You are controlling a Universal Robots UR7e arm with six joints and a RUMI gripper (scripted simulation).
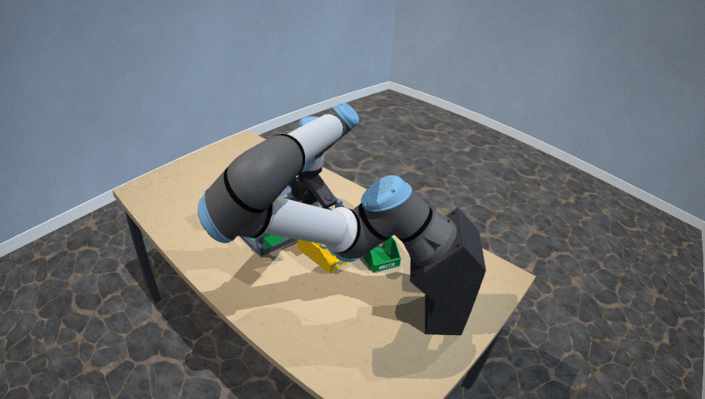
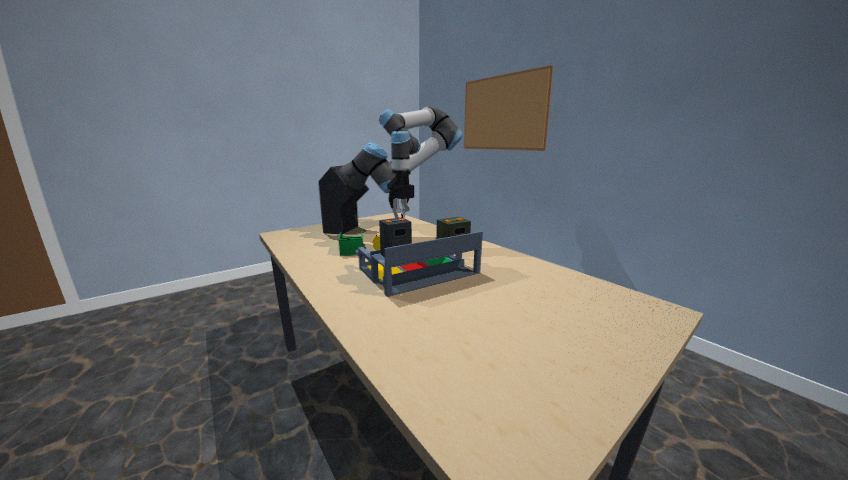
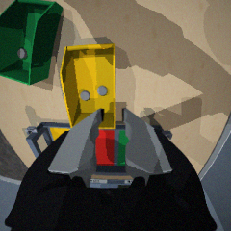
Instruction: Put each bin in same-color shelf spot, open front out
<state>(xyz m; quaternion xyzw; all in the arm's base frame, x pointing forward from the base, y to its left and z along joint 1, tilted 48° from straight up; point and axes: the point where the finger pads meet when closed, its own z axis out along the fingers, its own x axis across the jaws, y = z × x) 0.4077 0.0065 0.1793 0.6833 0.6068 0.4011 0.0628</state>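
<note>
The yellow bin point(image 1: 316, 255) point(image 2: 376, 242) point(image 3: 90, 64) stands on the table in front of the shelf with two round grey parts in it. The green bin point(image 1: 385, 258) point(image 2: 351, 246) point(image 3: 40, 29) stands beside it, with one grey part visible. My gripper point(image 2: 401, 214) point(image 3: 113, 109) is open by a narrow gap, empty, above the shelf-side end of the yellow bin. In the wrist view its fingertips straddle the line of that bin's side wall. The shelf point(image 2: 433, 248) shows a yellow mark point(image 2: 389, 271) point(image 3: 60, 131), a red mark point(image 2: 412, 266) point(image 3: 104, 146) and a green mark point(image 2: 439, 261) point(image 3: 122, 144).
Two dark boxes with orange tops, one at left point(image 2: 395, 235) and one at right point(image 2: 453, 227), stand at the shelf, rising above its long board. The arm hides much of the shelf and the fingertips in the top view. The black robot base point(image 1: 447, 291) stands beyond the green bin.
</note>
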